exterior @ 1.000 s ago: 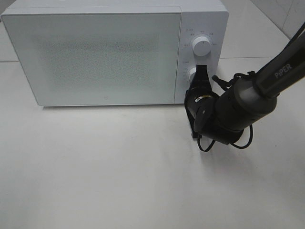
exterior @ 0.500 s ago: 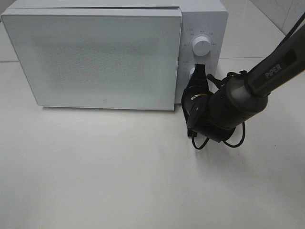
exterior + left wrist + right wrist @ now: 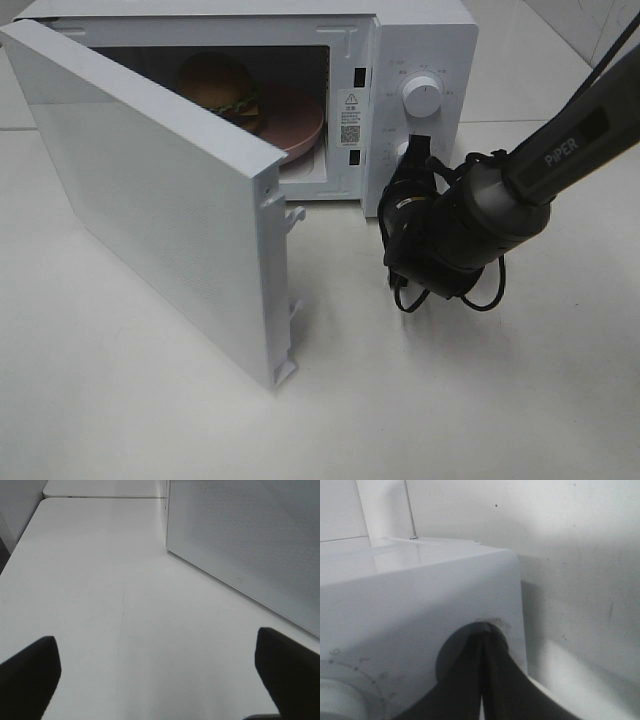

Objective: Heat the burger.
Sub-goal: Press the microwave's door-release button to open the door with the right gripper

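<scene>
The burger [image 3: 222, 88], with a golden-brown bun and green lettuce, sits on a pink plate [image 3: 300, 125] inside the white microwave [image 3: 420, 40]. The microwave door [image 3: 160, 190] stands swung open to the left. My right gripper [image 3: 418, 150] is shut, with its tips pressed against the lower round control [image 3: 404, 153] on the panel, below the upper knob [image 3: 422, 97]. In the right wrist view the closed gripper [image 3: 482, 639] touches that round recess. My left gripper [image 3: 160, 670] is open and empty above the bare table, beside the door [image 3: 250, 540].
The open door juts out over the table's left and middle front. The right arm [image 3: 470, 225] with its looped cable hangs in front of the control panel. A white table surface [image 3: 450, 400] lies in front of it.
The microwave door, shut a second ago, has sprung wide open to the left, showing the burger and plate inside. My right gripper has stayed at the lower control.
</scene>
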Robot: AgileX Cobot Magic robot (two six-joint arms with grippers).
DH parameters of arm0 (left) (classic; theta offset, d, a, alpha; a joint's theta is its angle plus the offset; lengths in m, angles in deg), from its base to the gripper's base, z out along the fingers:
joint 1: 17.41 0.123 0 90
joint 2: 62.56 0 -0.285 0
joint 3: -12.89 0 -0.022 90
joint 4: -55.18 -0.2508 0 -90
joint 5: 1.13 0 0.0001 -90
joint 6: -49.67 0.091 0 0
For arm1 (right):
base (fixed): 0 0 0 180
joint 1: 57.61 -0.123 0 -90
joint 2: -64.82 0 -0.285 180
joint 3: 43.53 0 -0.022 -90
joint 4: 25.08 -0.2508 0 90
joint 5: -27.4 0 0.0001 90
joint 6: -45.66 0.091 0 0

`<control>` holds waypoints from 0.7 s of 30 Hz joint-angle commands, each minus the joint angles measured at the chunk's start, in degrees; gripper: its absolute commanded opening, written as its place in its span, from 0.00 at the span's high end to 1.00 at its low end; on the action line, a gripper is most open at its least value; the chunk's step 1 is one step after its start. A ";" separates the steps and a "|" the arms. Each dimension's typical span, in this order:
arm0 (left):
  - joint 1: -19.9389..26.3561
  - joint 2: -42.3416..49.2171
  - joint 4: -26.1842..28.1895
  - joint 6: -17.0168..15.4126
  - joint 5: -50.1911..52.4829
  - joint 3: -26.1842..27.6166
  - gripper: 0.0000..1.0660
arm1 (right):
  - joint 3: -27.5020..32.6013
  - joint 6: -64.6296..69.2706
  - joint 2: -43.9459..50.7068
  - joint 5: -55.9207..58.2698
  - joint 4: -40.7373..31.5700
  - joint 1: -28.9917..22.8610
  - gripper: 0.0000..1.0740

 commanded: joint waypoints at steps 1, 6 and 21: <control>0.17 0.40 0.00 -0.06 0.80 -0.17 0.08 | -5.39 -1.66 0.23 -8.37 11.92 1.89 1.00; 0.17 0.40 0.00 -0.06 0.80 -0.17 0.08 | -2.98 -2.35 1.83 -6.53 12.38 1.43 1.00; 0.17 0.40 0.00 -0.06 0.80 -0.17 0.08 | 4.58 -3.84 7.10 3.50 12.32 1.43 1.00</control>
